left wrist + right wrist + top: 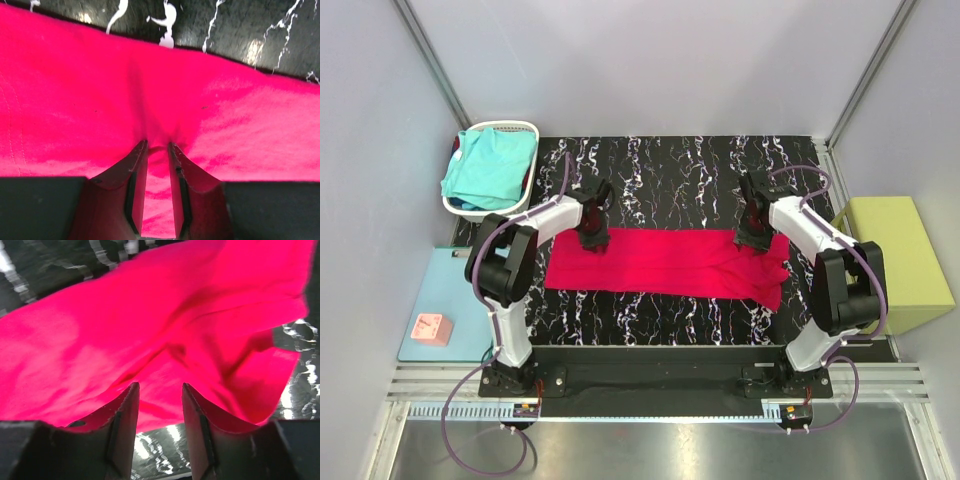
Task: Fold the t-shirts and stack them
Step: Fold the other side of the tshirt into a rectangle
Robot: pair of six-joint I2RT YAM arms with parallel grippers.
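Top external view: red shirt [670,262] lies as a long band right of the basket [510,124], turquoise shirt [485,170] heaped inside it. Nearer the basket, left gripper [157,145] pinches the band's end; farther off, right gripper [160,386] stands spread, holding nothing. Folding looks half done; next calls for a right-side pinch to fold crosswise.

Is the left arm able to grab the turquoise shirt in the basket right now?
Probably not yet. The left gripper is pinched on the red shirt. The turquoise shirt lies in the basket close by on that arm's side with nothing between, so after letting go it likely could.
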